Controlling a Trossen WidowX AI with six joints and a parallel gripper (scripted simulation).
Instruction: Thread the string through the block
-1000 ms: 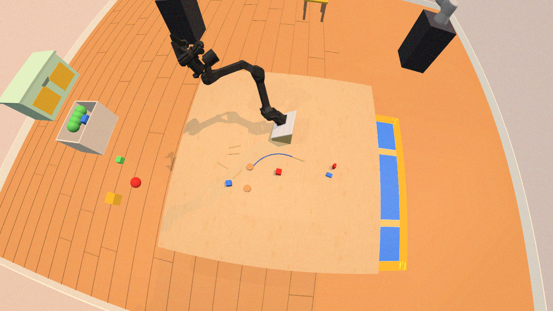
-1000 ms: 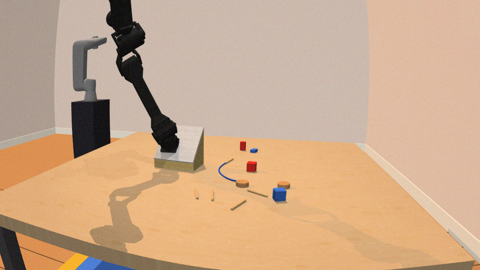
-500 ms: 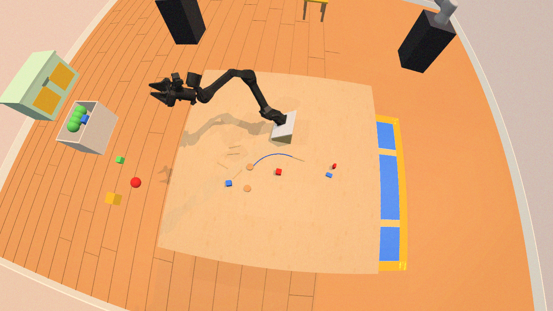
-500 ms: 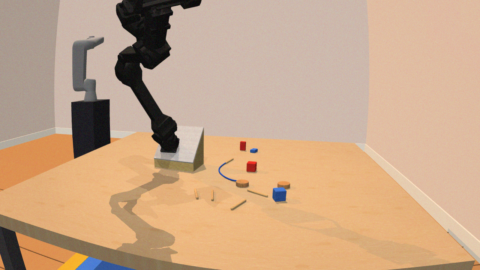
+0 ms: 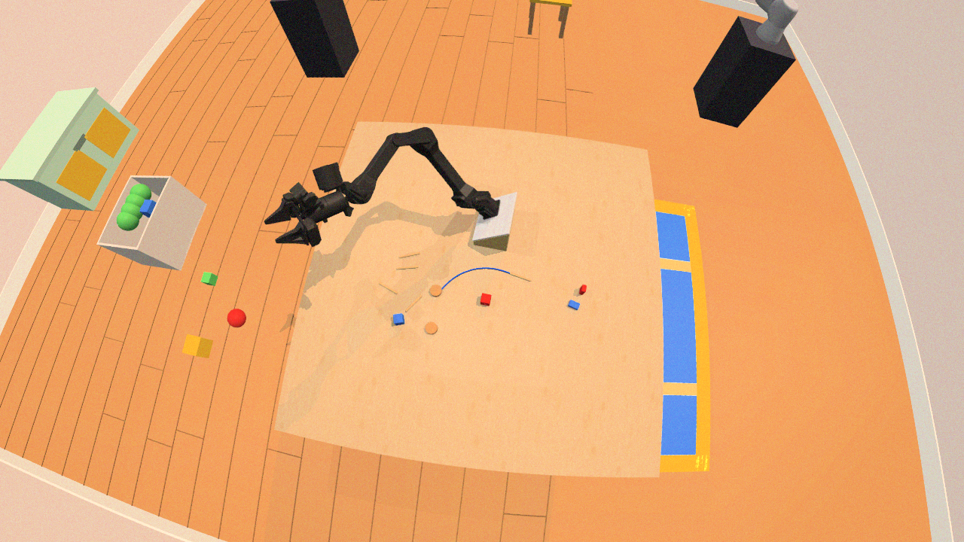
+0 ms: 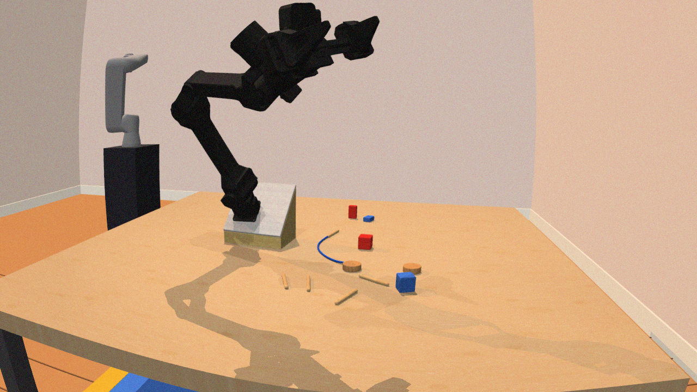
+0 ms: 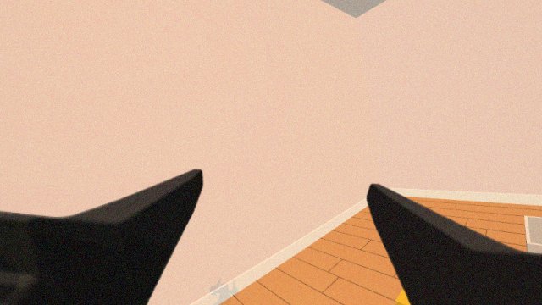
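My gripper (image 5: 269, 232) (image 6: 353, 19) (image 7: 285, 184) is open and empty, high above the table's left edge in the top view. A blue string (image 5: 485, 268) (image 6: 318, 247) curves from a round wooden button (image 5: 436, 290) (image 6: 352, 265) to a thin stick (image 5: 520, 277) (image 6: 333, 233) lying on the table. A red cube (image 5: 485, 299) (image 6: 365, 242) sits beside the string. A blue cube (image 5: 398, 318) (image 6: 405, 282) sits near a second button (image 5: 431, 328) (image 6: 411, 268). No hole is visible in any block, so I cannot tell which is the holed one.
Several loose sticks (image 5: 407, 268) (image 6: 346, 296) lie near the fixed button. A small red block (image 5: 582, 289) (image 6: 353, 211) and a flat blue block (image 5: 573, 304) (image 6: 368, 218) lie beyond the string's stick. The arm stands on a wedge mount (image 5: 494, 232) (image 6: 288, 219).
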